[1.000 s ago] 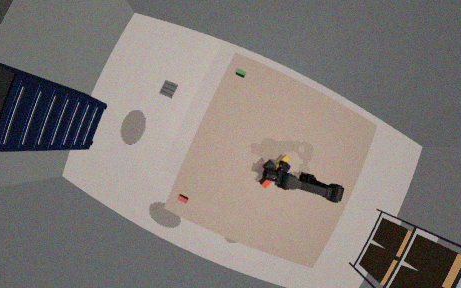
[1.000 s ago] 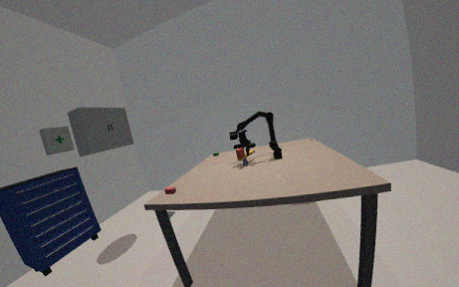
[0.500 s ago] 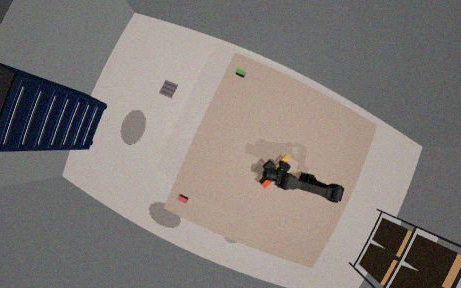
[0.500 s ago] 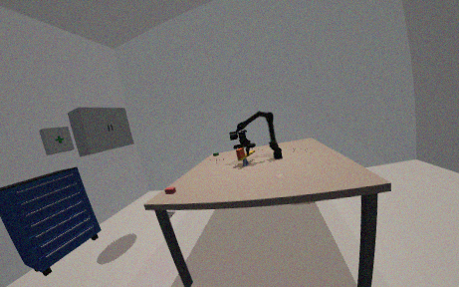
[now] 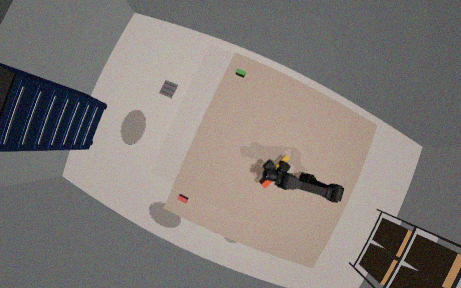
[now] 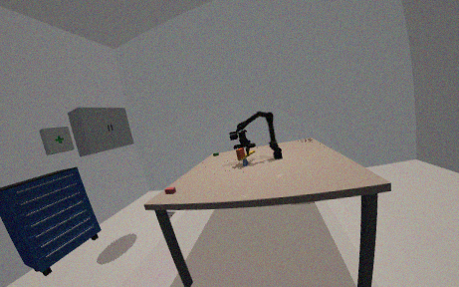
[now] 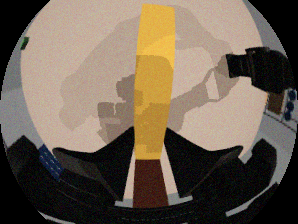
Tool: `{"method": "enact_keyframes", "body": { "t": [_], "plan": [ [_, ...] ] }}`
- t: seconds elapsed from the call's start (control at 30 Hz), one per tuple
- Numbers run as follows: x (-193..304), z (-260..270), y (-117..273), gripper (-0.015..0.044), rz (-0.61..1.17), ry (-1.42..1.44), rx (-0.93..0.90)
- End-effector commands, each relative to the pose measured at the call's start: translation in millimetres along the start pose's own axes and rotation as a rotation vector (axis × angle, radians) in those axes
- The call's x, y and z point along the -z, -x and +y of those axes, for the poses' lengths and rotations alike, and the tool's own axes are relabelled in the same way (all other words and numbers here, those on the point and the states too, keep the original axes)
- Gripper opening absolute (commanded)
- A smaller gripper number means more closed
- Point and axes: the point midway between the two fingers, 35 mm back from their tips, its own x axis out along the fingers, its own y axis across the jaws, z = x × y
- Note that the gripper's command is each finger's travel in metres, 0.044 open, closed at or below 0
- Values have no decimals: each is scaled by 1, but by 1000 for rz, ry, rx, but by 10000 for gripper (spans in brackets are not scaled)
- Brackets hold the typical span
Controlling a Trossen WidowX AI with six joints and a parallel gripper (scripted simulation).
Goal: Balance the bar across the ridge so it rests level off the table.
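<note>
At the centre of the beige table top (image 5: 299, 105), the black parallel-jaw gripper (image 5: 270, 171) grasps the long yellow-and-orange bar (image 7: 154, 96) above the surface.

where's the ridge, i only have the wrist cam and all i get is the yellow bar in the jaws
observer: In the exterior view a small blue piece stands on the table right under the bar. That is likely the ridge.
operator: is the bar down on it
observer: Contact is too small to tell. The gripper is shut on the bar, and the bar's yellow end shows above the table top.
operator: anything else close by
observer: Not in the top view. A red block and a green block sit at two table corners, well away from the arm.
</note>
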Motion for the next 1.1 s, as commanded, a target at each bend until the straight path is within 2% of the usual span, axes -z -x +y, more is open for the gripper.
{"method": "enact_keyframes", "body": {
  "t": [0.0,0.17,0.37,0.4,1.07],
  "plan": [
    [0,0,0,0,0,0,0],
    [0,0,0,0,0,0,0],
    [0,0,0,157,0,0,0],
    [0,0,0,167,0,0,0],
    [0,0,0,169,0,0,0]
  ]
}}
